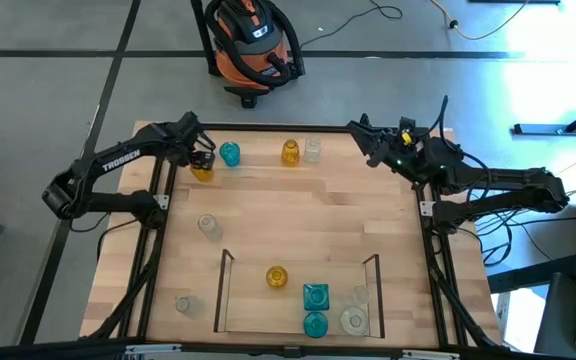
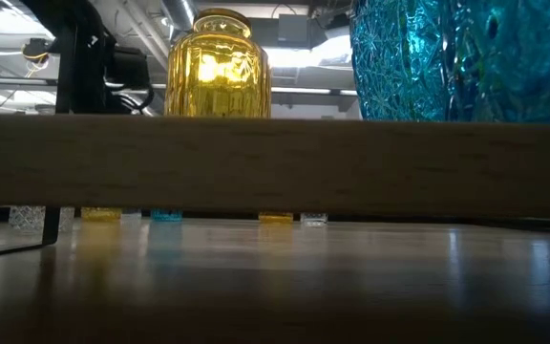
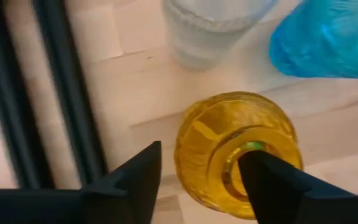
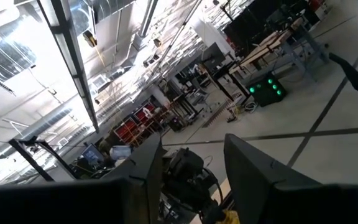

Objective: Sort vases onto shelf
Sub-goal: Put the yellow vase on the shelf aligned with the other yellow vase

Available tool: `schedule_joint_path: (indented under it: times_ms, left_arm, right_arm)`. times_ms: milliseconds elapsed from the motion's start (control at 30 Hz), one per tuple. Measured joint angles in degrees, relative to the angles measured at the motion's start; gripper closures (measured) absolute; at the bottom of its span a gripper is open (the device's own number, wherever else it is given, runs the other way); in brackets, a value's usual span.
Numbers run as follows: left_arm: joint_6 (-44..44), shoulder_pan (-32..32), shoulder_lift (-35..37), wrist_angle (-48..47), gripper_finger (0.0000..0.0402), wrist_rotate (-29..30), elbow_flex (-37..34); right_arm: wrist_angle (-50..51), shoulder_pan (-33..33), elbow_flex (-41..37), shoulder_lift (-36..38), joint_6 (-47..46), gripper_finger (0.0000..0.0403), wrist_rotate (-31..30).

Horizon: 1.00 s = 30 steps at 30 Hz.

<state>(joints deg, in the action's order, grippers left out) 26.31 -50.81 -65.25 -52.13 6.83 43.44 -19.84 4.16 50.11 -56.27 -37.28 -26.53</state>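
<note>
At the bench's far left corner the left gripper [image 3: 197, 180] is at an amber vase [image 3: 238, 152], fingers apart, one at its mouth, the other outside it, not yet clamped. Glass: light, slick, breakable; best gripped gently at the narrow neck. The right gripper [image 4: 188, 162] waits, fingers parted, empty.

The only readable text is "TROSSEN", in white letters on the left arm [image 1: 118, 167].

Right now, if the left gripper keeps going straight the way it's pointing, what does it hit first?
The yellow vase: the left gripper is open, one finger at its mouth, the other outside it. Depth is unclear, but nothing lies between them.
</note>
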Motion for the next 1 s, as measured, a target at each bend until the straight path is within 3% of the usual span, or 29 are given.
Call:
schedule_joint_path:
  times_ms: [300,467,667,867,1000]
  left_arm:
    - [-1.4,0.3,0.1,-0.6,0.0353,-3.7,-0.1]
    - [-1.0,1.0,1.4,-2.5,0.0356,-9.9,0.0]
    - [1.9,6.8,5.2,-7.2,0.0356,-9.4,5.4]
    - [8.0,17.4,9.6,-9.7,0.0356,-11.7,15.3]
    - [13.9,28.3,10.5,-9.5,0.0356,-12.2,24.0]
  right_arm:
    - [0.0,0.0,0.0,0.0,0.0,0.0268,-0.9]
    - [0.3,0.0,0.0,0.0,0.0,0.0268,-0.9]
    - [0.8,0.0,0.0,0.0,0.0,0.0268,1.9]
    - [3.0,0.0,0.0,0.0,-0.9,0.0268,2.1]
    - [4.4,0.0,0.0,0.0,-1.8,0.0268,2.1]
